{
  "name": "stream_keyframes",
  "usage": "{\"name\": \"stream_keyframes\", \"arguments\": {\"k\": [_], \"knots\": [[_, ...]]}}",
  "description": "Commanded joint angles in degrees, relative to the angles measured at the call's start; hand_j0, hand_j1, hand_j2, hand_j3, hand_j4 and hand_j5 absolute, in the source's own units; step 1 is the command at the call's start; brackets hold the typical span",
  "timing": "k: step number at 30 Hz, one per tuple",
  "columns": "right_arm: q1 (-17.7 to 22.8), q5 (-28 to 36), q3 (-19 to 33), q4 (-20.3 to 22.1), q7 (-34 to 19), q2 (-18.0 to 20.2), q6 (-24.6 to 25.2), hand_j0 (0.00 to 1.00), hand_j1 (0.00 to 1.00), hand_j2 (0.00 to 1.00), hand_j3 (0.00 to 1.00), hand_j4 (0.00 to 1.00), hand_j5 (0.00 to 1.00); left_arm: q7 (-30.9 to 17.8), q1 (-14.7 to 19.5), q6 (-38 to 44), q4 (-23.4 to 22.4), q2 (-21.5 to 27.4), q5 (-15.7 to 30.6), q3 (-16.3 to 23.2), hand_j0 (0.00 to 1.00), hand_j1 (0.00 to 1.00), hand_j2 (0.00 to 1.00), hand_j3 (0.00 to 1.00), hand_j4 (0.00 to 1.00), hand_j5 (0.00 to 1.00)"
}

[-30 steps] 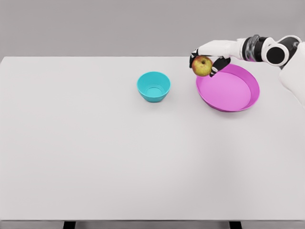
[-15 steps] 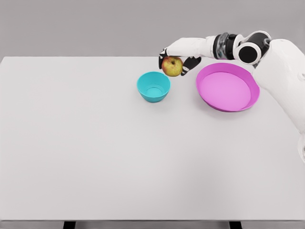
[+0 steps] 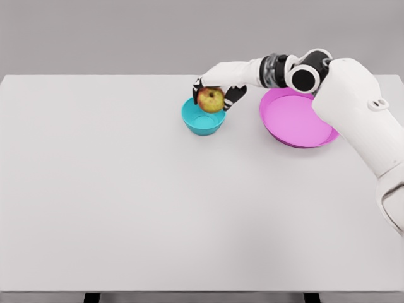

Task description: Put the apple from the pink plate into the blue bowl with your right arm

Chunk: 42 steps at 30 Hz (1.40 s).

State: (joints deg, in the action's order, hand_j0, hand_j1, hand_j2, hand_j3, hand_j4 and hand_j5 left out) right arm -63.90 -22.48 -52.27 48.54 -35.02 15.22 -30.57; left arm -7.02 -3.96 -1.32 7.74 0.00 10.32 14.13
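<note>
There is one apple (image 3: 211, 100) and one blue bowl (image 3: 202, 119). There is one pink plate (image 3: 297, 120) too.

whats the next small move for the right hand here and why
Probably lower a little and then open the fingers. The right hand holds the apple over the blue bowl, at its far rim and not yet inside, while the pink plate is already bare. Releasing lower down should keep the apple from bouncing out.

A wide white table (image 3: 158, 208) fills most of the view from nine o'clock to three. Behind it, at twelve o'clock, stands a plain grey wall (image 3: 126, 35). Two dark table legs (image 3: 92, 297) show at six o'clock.
</note>
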Motion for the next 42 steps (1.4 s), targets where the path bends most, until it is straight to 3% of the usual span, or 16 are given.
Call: {"name": "stream_keyframes", "arguments": {"k": [1, 20, 21, 23, 38, 42], "knots": [[0.0, 0.2, -0.4, -0.6, 0.0, -0.4, 0.2, 0.57, 0.57, 0.57, 0.57, 0.57, 0.57, 0.0, 0.0, 0.0, 0.0, 0.0, 0.0, -0.1, 1.0, 1.0, 1.0, 1.0, 1.0, 1.0], [-0.1, 0.2, -1.3, -1.3, 0.0, -1.6, 0.2, 0.57, 0.57, 0.57, 0.57, 0.57, 0.57, 0.0, 0.0, 0.0, 0.0, 0.0, 0.1, 0.0, 1.0, 1.0, 1.0, 1.0, 1.0, 1.0], [-0.1, 0.2, -1.3, -1.3, 0.0, -1.5, 0.2, 0.61, 0.61, 0.61, 0.61, 0.61, 0.61, 0.0, 0.0, 0.0, 0.1, 0.0, 0.1, 0.0, 1.0, 1.0, 1.0, 1.0, 1.0, 1.0], [-0.1, 0.4, -1.2, -2.0, 0.0, -1.6, 0.3, 0.99, 0.99, 0.99, 0.99, 0.99, 0.99, 0.0, 0.0, 0.0, 0.0, 0.0, 0.0, 0.0, 1.0, 1.0, 1.0, 1.0, 1.0, 1.0], [-0.5, 0.5, -0.4, -1.3, 0.0, -1.1, -0.4, 1.0, 1.0, 1.0, 1.0, 1.0, 1.0, 0.0, 0.0, 0.0, 0.0, 0.0, 0.1, 0.0, 1.0, 1.0, 1.0, 1.0, 1.0, 1.0], [0.0, 0.6, 4.7, 2.6, 0.0, 2.9, -0.8, 1.0, 1.0, 1.0, 1.0, 1.0, 1.0, 0.0, 0.0, 0.0, 0.0, 0.0, 0.1, -0.1, 1.0, 1.0, 1.0, 1.0, 1.0, 1.0]]}}
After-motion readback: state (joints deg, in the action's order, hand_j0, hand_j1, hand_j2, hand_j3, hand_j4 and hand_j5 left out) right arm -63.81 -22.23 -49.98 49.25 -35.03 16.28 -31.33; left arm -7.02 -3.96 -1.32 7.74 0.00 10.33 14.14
